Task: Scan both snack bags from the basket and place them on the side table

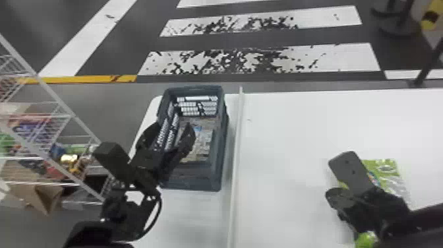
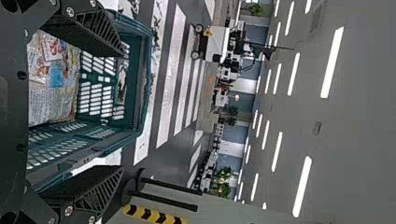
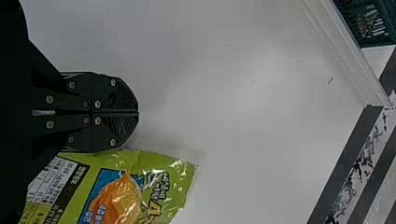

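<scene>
Right gripper [image 1: 333, 195] has fingers [image 3: 122, 95] closed together | green snack bag [image 3: 159, 186] lies near, on white table [image 3: 243, 140] | basket [image 3: 348, 18] shows at corner

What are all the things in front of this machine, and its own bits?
Basket: one, blue-green, on the white surface
Printed contents: number unclear, pale, inside the basket
Snack bag: at least one, green, by the right gripper
Raised strip: one, white, between basket and bag
Rack: one, white, holding goods, far left
Floor stripes: several, white, beyond
Left gripper: one, black, open, over the basket
Right gripper: one, black, shut
</scene>
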Motion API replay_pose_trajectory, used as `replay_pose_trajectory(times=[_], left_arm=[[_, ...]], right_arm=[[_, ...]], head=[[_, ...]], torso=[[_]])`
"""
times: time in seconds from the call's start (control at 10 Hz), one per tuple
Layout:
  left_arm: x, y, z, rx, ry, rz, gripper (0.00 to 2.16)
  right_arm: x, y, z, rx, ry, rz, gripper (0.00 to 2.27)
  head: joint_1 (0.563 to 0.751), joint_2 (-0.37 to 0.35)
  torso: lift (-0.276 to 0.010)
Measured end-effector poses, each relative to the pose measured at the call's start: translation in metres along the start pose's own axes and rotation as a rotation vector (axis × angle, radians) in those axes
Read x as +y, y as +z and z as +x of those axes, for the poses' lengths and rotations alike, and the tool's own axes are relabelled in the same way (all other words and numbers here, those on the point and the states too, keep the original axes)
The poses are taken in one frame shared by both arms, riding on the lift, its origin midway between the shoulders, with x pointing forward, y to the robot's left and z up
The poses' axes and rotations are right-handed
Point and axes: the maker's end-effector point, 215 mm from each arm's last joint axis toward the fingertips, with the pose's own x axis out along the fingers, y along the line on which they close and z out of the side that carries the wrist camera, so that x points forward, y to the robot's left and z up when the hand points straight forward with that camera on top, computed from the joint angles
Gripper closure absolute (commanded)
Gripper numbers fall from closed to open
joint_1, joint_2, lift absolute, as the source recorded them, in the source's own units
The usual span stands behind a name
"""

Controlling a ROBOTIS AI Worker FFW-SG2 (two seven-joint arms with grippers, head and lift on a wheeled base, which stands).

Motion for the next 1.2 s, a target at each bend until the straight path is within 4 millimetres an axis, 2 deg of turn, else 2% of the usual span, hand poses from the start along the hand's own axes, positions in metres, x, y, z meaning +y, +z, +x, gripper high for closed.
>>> replay_pose_trajectory(times=[0.3,0.8,0.9,1.0,1.1,1.2], left_arm=[[0.0,0.0,0.0,0.0,0.0,-0.002,0.15],[0.001,0.0,0.0,-0.001,0.001,-0.001,0.15],[0.001,0.0,0.0,-0.001,0.001,-0.001,0.15],[0.0,0.001,0.0,-0.002,0.0,-0.002,0.15],[0.0,0.001,-0.001,-0.002,0.0,-0.002,0.15],[0.003,0.001,-0.003,-0.002,0.005,0.0,0.15]], right_arm=[[-0.007,-0.007,-0.004,0.007,-0.01,0.008,2.26],[-0.009,0.006,-0.008,-0.022,-0.007,0.011,2.25],[-0.004,0.026,-0.017,-0.074,0.013,0.031,1.94],[-0.004,0.052,-0.03,-0.142,0.018,0.068,0.82],[-0.016,0.073,-0.046,-0.206,0.012,0.122,0.01],[-0.044,0.077,-0.061,-0.232,-0.028,0.177,0.0]], head=[[0.695,0.19],[0.695,0.195],[0.695,0.209],[0.695,0.216],[0.695,0.217],[0.695,0.192]], torso=[[-0.075],[-0.075],[-0.075],[-0.075],[-0.075],[-0.075]])
